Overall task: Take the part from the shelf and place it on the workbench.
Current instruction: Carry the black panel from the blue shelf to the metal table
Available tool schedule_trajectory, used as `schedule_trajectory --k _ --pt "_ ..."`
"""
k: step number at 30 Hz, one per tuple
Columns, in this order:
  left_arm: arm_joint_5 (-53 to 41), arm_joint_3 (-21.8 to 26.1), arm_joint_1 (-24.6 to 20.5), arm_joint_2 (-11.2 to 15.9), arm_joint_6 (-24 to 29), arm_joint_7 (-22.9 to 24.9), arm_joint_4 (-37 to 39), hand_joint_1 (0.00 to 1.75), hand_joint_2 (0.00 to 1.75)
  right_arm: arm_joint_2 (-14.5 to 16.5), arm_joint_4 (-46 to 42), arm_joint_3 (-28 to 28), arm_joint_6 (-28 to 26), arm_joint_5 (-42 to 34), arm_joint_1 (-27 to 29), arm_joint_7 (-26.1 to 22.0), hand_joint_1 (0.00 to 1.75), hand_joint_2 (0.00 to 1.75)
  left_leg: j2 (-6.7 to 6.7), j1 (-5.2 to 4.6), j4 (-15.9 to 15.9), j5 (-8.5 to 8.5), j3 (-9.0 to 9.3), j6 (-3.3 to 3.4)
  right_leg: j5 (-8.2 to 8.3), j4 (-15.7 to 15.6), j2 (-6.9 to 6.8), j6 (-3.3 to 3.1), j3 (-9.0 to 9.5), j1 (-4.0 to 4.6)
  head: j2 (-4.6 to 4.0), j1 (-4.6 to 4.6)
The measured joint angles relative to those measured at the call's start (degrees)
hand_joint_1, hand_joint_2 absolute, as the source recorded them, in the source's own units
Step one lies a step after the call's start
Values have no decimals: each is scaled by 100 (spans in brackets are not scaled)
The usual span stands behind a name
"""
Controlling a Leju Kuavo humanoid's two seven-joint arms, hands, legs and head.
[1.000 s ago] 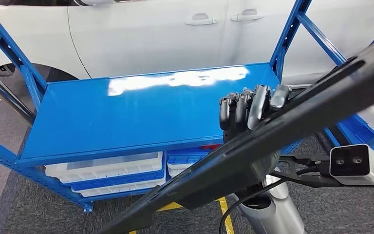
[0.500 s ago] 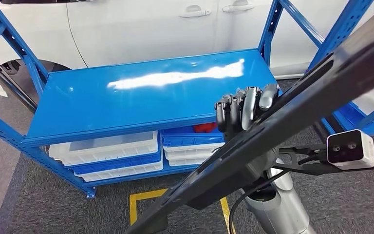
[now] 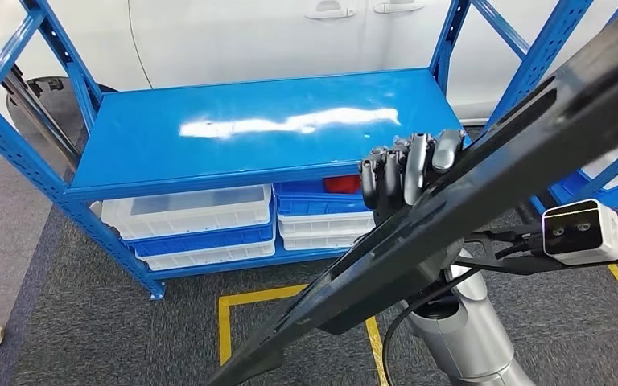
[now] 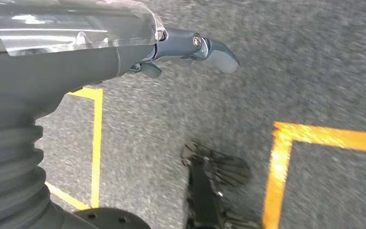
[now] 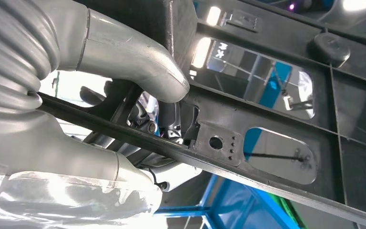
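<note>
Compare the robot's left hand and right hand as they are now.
The right hand is raised in front of the blue shelf and grips the long black part; the left hand holds nothing that I can see. The right hand's fingers curl over the part's edge, while the left hand hangs over the grey floor. Both have grey ribbed wrist covers.

White car, white and blue bins, yellow floor tape

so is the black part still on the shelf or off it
Off it. The right hand holds the long black part slanted in the air in front of the blue shelf, fingers curled over its edge.
</note>
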Motion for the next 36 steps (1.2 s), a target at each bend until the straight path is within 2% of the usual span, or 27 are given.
schedule_trajectory --k 1,2,3,4,5,6,7,9,10,11,13,15,17,18,19,20,22,23,24,27,29,30,32,33,34,35,36 --pt "2 4 3 1 10 -4 0 0 175 -6 3 -2 -7 18 -1 -5 175 175 4 -3 6 73 -91 13 -303 385 3 15 -95 -2 0 1" --pt "3 7 6 1 10 -10 0 0 175 -8 4 -3 -21 56 6 -2 175 175 7 -7 15 149 -193 13 -496 774 4 29 -164 -3 0 1" --pt "3 10 8 1 2 -18 0 0 175 -8 3 -4 -40 107 21 9 175 175 7 -11 29 219 -294 10 -535 1046 4 36 -173 -4 0 0" --pt "3 13 10 1 -13 -26 0 0 175 -8 1 -7 -58 165 44 22 175 175 7 -14 46 279 -399 2 -439 1150 4 35 -94 -3 0 0" --pt "2 15 13 0 -28 -40 0 0 175 -8 -3 -12 -70 232 73 35 175 175 5 -16 65 330 -497 -8 -266 1055 4 25 75 -3 0 0" --pt "2 20 16 -3 -37 -56 0 0 175 -8 -13 -24 -62 297 108 39 175 175 4 -18 90 372 -579 -23 -122 756 3 2 350 0 0 -1" --pt "3 26 22 -10 -41 -73 0 0 175 -8 -31 -42 -39 359 142 32 175 175 1 -24 117 404 -648 -43 -98 325 3 -29 687 13 0 0" --pt "10 46 38 -26 -29 -101 0 0 175 -8 -86 -102 64 480 215 -18 175 175 0 -32 162 473 -715 -96 -265 -449 -1 -95 1217 44 1 -1" --pt "21 61 44 -32 -16 -110 0 0 175 -9 -113 -137 128 530 251 -45 175 175 0 -31 167 507 -727 -127 -350 -644 -1 -122 1329 61 1 -1" --pt "34 79 49 -33 4 -119 0 0 175 -11 -136 -172 201 579 288 -71 175 175 2 -29 162 542 -727 -163 -354 -714 -1 -156 1345 64 1 -1" --pt "56 113 58 -34 36 -135 0 0 175 -15 -168 -224 331 657 338 -101 175 175 -5 -15 241 478 -778 -226 -275 -739 -14 -245 1313 44 0 0" --pt "60 137 69 -31 45 -146 0 0 175 -16 -189 -257 402 703 368 -125 175 175 -17 2 734 112 -978 -284 -197 -764 -29 -315 1268 21 0 -1" --pt "61 149 80 -24 45 -149 0 0 175 -16 -196 -276 417 720 411 -139 175 175 -20 17 1537 -307 -1267 -334 -147 -752 -29 -329 1200 22 0 -1" --pt "62 151 87 -21 45 -149 0 0 175 -17 -196 -280 417 725 437 -140 175 175 -20 23 1797 -386 -1341 -348 -130 -741 -28 -325 1169 22 0 -1" --pt "62 151 92 -21 45 -149 0 0 175 -17 -197 -282 417 728 459 -141 175 175 -20 27 1842 -352 -1308 -354 -120 -727 -27 -319 1143 22 0 -1" --pt "62 152 96 -21 45 -149 0 0 175 -17 -200 -284 417 731 473 -141 175 175 -19 29 1643 -216 -1158 -349 -116 -712 -25 -312 1128 21 0 -1" --pt "61 154 98 -16 45 -150 0 0 175 -17 -211 -290 417 732 483 -144 175 175 -26 26 830 103 -654 -305 -126 -683 -23 -287 1117 24 0 -1" --pt "61 155 100 -12 45 -150 0 0 175 -17 -220 -293 417 732 484 -144 175 175 -30 11 488 184 -460 -271 -127 -672 -22 -265 1105 29 1 -1" --pt "61 156 101 -8 45 -151 0 0 175 -17 -226 -296 416 732 486 -144 175 175 -34 -4 276 207 -348 -239 -123 -664 -21 -239 1089 35 1 -1" --pt "60 163 89 -6 45 -155 0 0 175 -19 -251 -309 417 744 493 -144 175 175 -24 -9 130 189 -329 -153 -110 -655 -13 -147 1043 41 1 -1" --pt "59 171 79 -11 43 -170 0 0 175 -19 -275 -323 440 801 486 -144 175 175 8 24 59 215 -319 -87 -264 -446 6 -94 937 48 1 0" --pt "57 176 78 -14 42 -182 0 0 175 -19 -285 -331 464 848 485 -141 175 175 30 35 37 229 -318 -61 -431 -151 13 -72 793 45 1 0" --pt "45 184 75 -16 48 -214 0 0 175 -21 -292 -345 501 949 491 -128 175 175 80 25 36 239 -339 -38 -787 689 21 -37 366 27 0 1" --pt "33 186 73 -16 62 -238 0 0 175 -27 -294 -355 503 1007 499 -123 175 175 112 21 40 241 -347 -33 -868 1016 21 -22 193 14 0 1" --pt "21 187 72 -17 82 -263 0 0 175 -38 -298 -367 491 1075 506 -131 175 175 146 19 47 239 -349 -33 -834 1130 18 -11 122 3 0 1" --pt "13 188 69 -20 106 -287 0 0 175 -55 -308 -381 476 1153 513 -159 175 175 179 19 58 236 -348 -37 -688 995 7 -5 171 -8 0 1" --pt "6 190 65 -23 126 -301 0 0 175 -76 -325 -397 458 1233 522 -205 175 175 215 19 72 229 -345 -45 -463 634 -29 -5 334 -19 0 1"
